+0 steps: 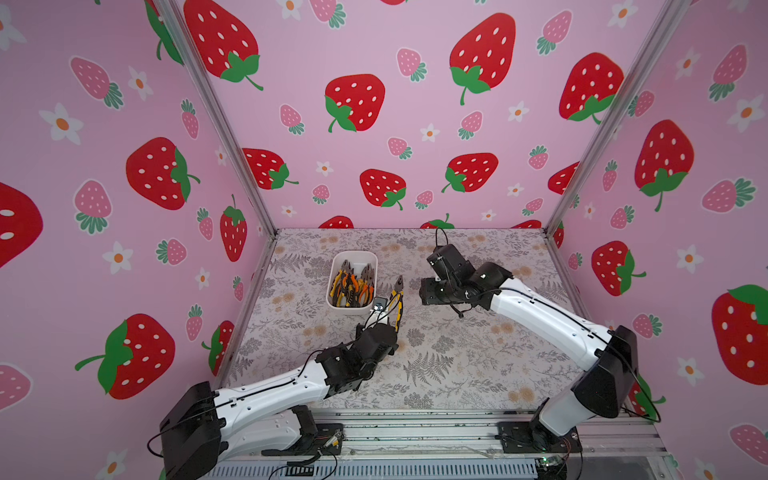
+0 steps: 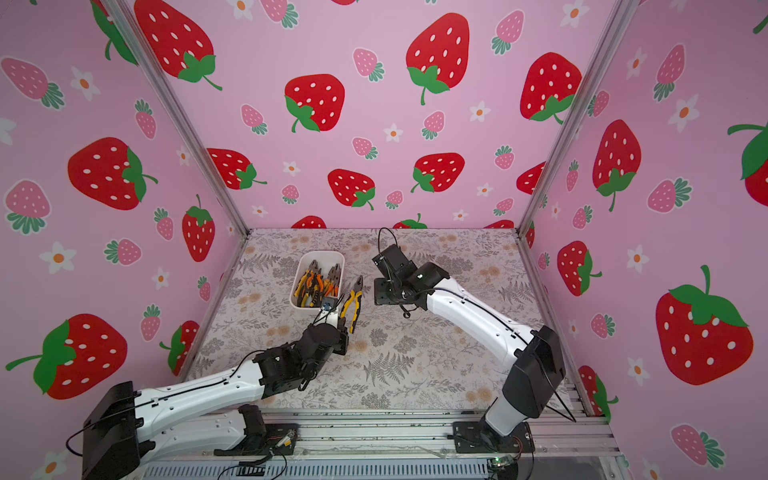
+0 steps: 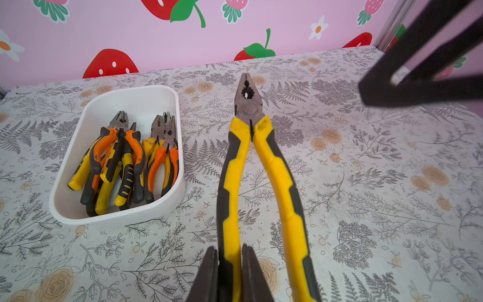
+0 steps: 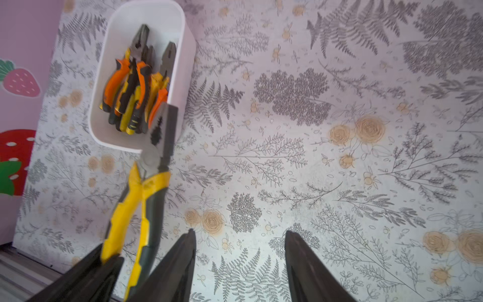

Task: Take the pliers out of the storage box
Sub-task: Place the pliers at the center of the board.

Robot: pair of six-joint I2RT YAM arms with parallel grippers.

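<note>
The yellow-and-black pliers (image 3: pixel 232 183) are out of the box (image 3: pixel 117 218) and sit in the left gripper (image 3: pixel 230 251). Its fingers (image 3: pixel 206 274) are clenched tight on one handle near its end. The second handle splays free beside them, and the dark nose points toward the back wall. In both top views these pliers (image 1: pixel 395 302) (image 2: pixel 351 301) are just beside the box's near corner, on the side facing the right arm; whether they touch the table (image 4: pixel 339 170) I can't tell. The other pliers (image 3: pixel 122 162) lie heaped inside the box, noses toward its far end. The right gripper (image 4: pixel 240 234) hovers close by. Its fingers (image 4: pixel 308 266) are spread apart with nothing between them, and the held pliers sit just outside one finger.
</note>
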